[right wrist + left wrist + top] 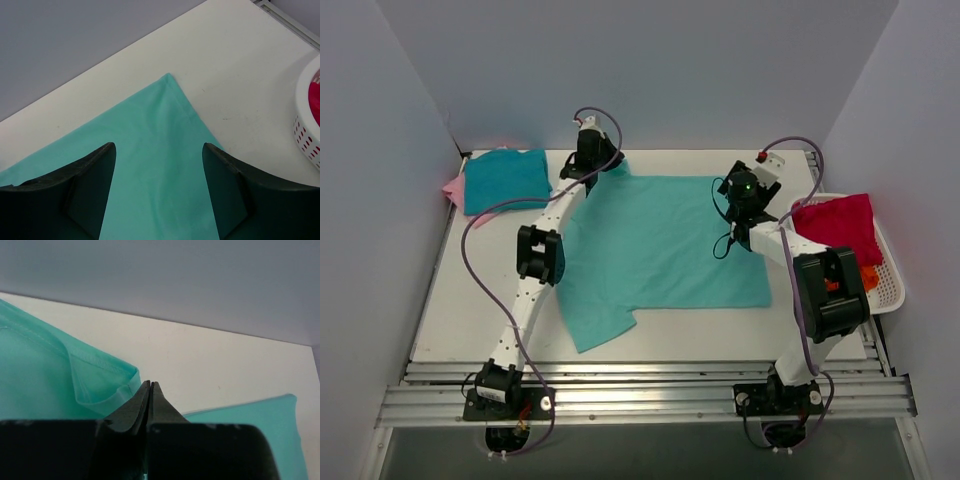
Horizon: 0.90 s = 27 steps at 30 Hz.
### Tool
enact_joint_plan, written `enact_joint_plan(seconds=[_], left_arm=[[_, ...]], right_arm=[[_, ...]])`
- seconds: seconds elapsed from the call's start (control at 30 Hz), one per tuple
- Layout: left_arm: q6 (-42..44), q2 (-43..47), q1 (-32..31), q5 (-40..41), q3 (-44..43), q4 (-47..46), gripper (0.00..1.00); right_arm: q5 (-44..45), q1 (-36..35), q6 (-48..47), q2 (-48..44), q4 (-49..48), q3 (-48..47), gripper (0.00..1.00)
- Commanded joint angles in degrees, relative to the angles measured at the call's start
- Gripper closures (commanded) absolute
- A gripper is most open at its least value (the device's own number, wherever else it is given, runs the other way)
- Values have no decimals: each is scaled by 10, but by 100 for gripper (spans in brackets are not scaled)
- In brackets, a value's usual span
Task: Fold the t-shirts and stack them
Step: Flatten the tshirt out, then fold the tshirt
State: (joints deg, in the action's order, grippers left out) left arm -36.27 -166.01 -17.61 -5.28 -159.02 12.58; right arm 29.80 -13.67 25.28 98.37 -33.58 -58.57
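Overhead view of a white table (470, 320) with two robot arms reaching away from the near edge. A mint-green t-shirt (670, 245) lies spread flat in the middle of the table, one sleeve pointing toward the near edge.

The left gripper (592, 160) sits at the shirt's far left corner. Its jaws are pressed fully together, the tips right beside a rumpled hem. Whether any cloth is pinched between them cannot be told.

The right gripper (157, 147) hovers over the far right corner of the same shirt. Its jaws stand wide apart with the pointed corner of cloth between them, and it holds nothing.

The step in hand appears to be the first fold of the mint shirt, with both arms placed at its far edge. The next move probably calls for the right jaws to drop and close on their corner. Both arms would then need to carry the far edge toward the near edge together, so the cloth folds evenly without skewing.

Five t-shirts are in view. One is the mint shirt. One is a darker teal t-shirt (505, 180), folded at the far left corner of the table. One pink t-shirt (451, 188) peeks out from under it. One crimson t-shirt (838, 225) and one orange t-shirt (869, 273) are heaped in the single white slotted basket (892, 280) at the right edge.
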Motion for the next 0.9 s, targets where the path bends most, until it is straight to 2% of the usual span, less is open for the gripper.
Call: enact_joint_plan(seconds=[0.0,0.1,0.13,0.2,0.23,0.33,0.37,0.47,0.6,0.7,0.8,0.87], left_arm=[[-68,-48,-3,-8,-40,-62,98],[-76,-43,-11,-6,-17,-113,98],[-71,-41,-15,-4,-16,-116,95],[-66,-39,-22,-8,-8,-184,91],[-63,-39,-24,-5,-9,-200,81],[-61,-43,-30,14,-13,-250,61],[-64,-44,-30,21,-11,-261,48],[-89,-55,-30,56,-4,-314,28],[-142,-89,-30,109,-25,-351,24],[-178,-103,-30,142,-8,-390,25],[-206,-113,-26,170,3,-410,26],[-221,-105,-22,179,19,-418,32]], right_arm=[[25,12,-8,-8,-17,2,35],[22,15,-7,-14,-25,6,35],[18,15,-7,-12,-28,9,34],[15,15,-7,-6,-28,7,35],[13,15,-6,-5,-25,4,35],[4,15,-3,-4,-19,3,35],[3,15,-3,-5,-19,5,35],[7,15,-4,-15,-24,13,35],[12,18,-5,-26,-25,19,34],[10,21,-5,-26,-27,20,34],[9,22,-3,-24,-29,22,34],[6,25,-3,-21,-34,24,34]])
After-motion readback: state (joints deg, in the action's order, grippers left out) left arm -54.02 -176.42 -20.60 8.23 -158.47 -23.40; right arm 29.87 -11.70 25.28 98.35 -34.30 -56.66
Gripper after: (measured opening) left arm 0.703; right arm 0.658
